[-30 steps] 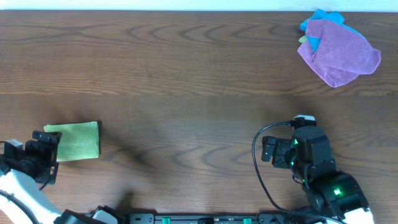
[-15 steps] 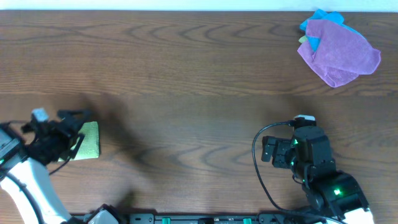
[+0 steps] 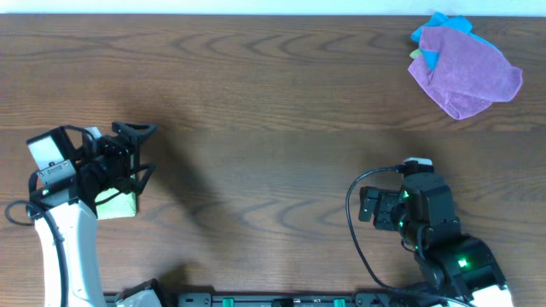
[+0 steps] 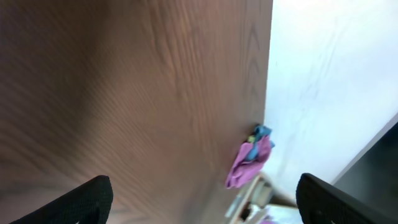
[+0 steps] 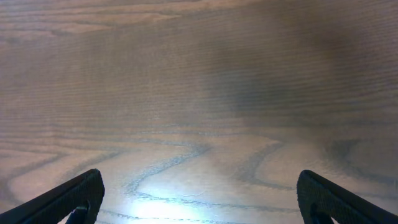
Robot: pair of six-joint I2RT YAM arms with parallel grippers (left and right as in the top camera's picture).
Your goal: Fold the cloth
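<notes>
The cloth [image 3: 116, 205] lies just beside the left tool [image 3: 143, 153] (wide open, empty), far from the right tool [image 3: 363, 205], open and empty too.

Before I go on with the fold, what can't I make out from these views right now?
- Overhead: the left arm covers most of the cloth, so its folds and tag are hidden.
- Wrist views: neither shows the cloth, and the left wrist view is blurred.
- Overhead: the blue cloth lies mostly under the purple cloth, so its shape is unclear.
</notes>
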